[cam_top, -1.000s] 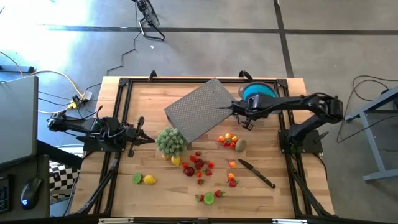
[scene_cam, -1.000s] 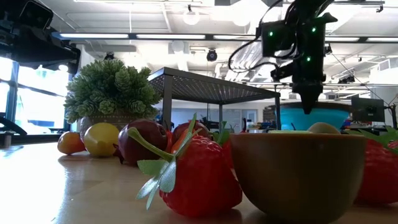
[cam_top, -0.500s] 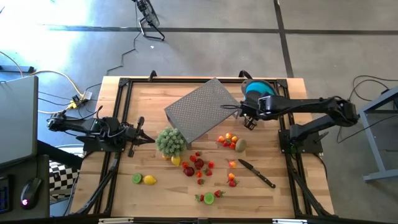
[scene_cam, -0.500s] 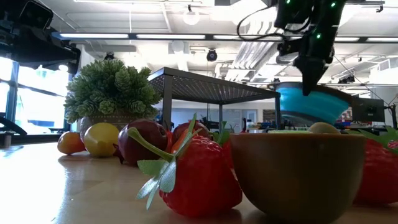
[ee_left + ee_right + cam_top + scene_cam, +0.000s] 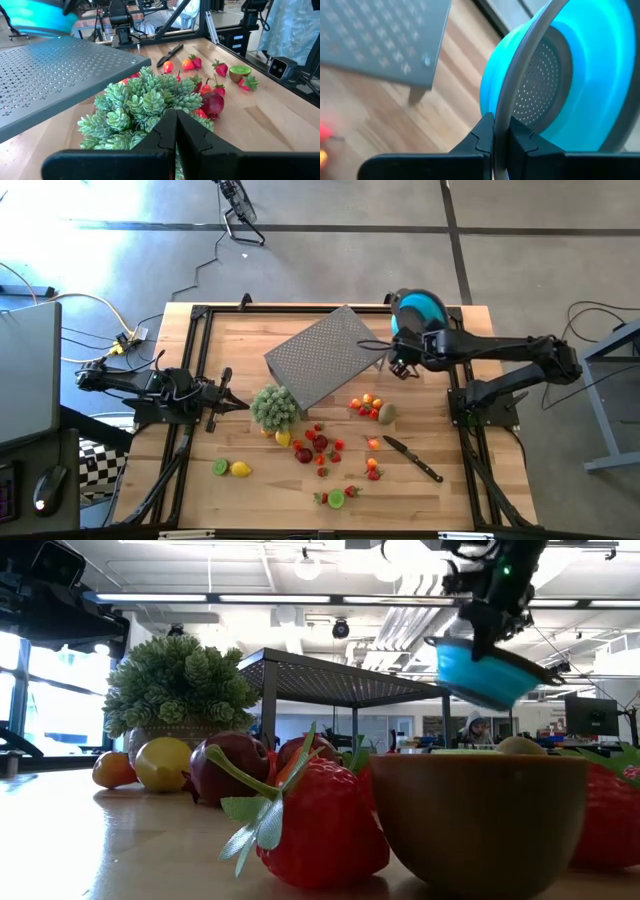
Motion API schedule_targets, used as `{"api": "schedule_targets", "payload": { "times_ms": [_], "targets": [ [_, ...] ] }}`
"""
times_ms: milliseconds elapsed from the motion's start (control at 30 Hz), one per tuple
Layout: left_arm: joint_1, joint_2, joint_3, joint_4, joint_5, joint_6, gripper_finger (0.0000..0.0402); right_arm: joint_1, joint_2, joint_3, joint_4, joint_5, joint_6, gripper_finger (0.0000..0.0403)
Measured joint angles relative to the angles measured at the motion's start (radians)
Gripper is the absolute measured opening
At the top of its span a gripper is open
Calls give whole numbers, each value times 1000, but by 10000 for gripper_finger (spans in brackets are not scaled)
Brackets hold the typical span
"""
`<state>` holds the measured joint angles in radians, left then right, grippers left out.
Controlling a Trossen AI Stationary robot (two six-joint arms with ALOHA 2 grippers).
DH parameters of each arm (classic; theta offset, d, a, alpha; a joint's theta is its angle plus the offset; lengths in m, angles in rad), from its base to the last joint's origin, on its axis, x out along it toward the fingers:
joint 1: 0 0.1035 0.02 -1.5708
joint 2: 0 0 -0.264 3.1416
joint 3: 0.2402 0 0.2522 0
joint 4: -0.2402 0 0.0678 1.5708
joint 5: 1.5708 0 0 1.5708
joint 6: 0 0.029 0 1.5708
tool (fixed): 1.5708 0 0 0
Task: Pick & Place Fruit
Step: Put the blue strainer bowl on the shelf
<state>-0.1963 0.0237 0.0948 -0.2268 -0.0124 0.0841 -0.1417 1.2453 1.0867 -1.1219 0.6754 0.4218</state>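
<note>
A blue bowl (image 5: 417,308) with a grey rim and a perforated bottom (image 5: 540,90) hangs tilted in the air over the table's far right. My right gripper (image 5: 484,632) is shut on its rim. Many small fruit pieces (image 5: 320,446) lie scattered on the wooden table between its middle and near edge, with more (image 5: 370,408) to their right and a lime and a lemon (image 5: 231,468) at the near left. My left gripper (image 5: 236,404) waits shut at the table's left, pointing at a green plant (image 5: 150,100). My right gripper pinches the bowl's grey rim (image 5: 504,107) between its two fingers, one inside the bowl and one outside. The fingers slant down onto the rim from above (image 5: 478,640). The bowl is lifted clear of the table and hangs tilted below them.
A grey perforated stand (image 5: 325,355) on legs occupies the far middle, just left of the bowl. A potted plant (image 5: 275,408) stands near the left gripper. A black-handled knife (image 5: 412,458) lies at the near right. Black frame rails (image 5: 190,360) run along the table's edges.
My right gripper has risen, turning as it went, and has carried the blue bowl up with it. The bowl stood level low behind the fruit; now it hangs higher, clear of the table and tipped.
</note>
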Motion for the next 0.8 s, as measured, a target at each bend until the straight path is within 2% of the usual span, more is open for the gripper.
{"api": "schedule_targets", "payload": {
  "times_ms": [300, 400, 600, 800],
  "targets": [
    [0, 0, 0, 0, 0, 0, 1, 29, 51, 246, -5, 29, -115, 13],
    [0, 0, 0, 0, 0, 0, 1, 53, 117, 350, -4, 67, -188, 13],
    [0, 0, 0, 0, 0, 0, 1, 78, 297, 544, -9, 80, -357, 13],
    [0, 0, 0, 0, 0, 0, 1, 76, 450, 688, -85, 24, -447, 13]
  ]
}}
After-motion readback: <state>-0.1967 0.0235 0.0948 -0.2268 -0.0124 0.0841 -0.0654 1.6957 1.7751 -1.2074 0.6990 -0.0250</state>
